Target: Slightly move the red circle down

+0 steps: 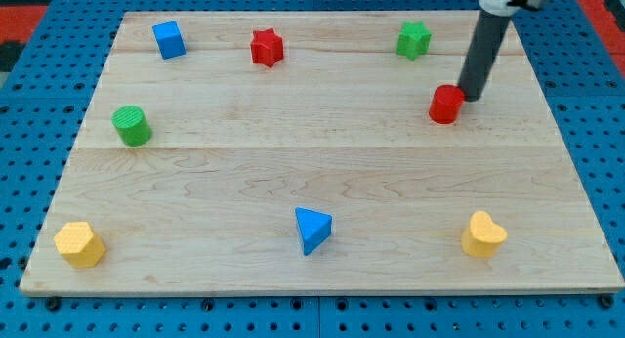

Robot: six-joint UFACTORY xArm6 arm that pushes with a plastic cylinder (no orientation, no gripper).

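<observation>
One red circle, my tip just upper-right; open board below; no hand shows.

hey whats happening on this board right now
A robot arm ending in a dark rod is working on a wooden board with small coloured blocks scattered on it. My tip sits right against the red circle, on its upper right side, toward the view's top right. The job is to nudge that block slightly down. The other blocks lie apart from it: a green star, red star, blue cube, green cylinder, blue triangle and two yellow blocks along the bottom.
</observation>
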